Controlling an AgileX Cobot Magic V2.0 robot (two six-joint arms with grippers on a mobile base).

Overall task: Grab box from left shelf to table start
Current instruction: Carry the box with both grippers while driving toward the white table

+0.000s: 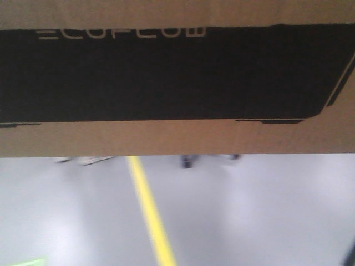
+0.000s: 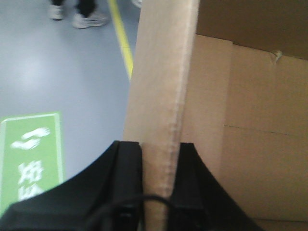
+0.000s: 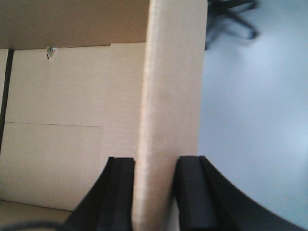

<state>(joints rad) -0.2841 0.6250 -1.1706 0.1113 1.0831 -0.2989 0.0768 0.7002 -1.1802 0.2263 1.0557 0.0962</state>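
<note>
The left gripper [image 2: 160, 159] and the right gripper [image 3: 155, 168] are each closed tightly on a cardboard wall of the ECOFLOW box [image 1: 177, 77], which seems held above the grey floor [image 1: 249, 210].

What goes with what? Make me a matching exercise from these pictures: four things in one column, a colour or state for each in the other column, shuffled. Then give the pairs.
Column one:
1. box
2. floor line
3. floor sign
4. left gripper

Column two:
A. green with white marks
B. shut on a cardboard wall
C. brown with a black printed panel
D. yellow

Pairs: 1-C, 2-D, 3-A, 4-B.
</note>
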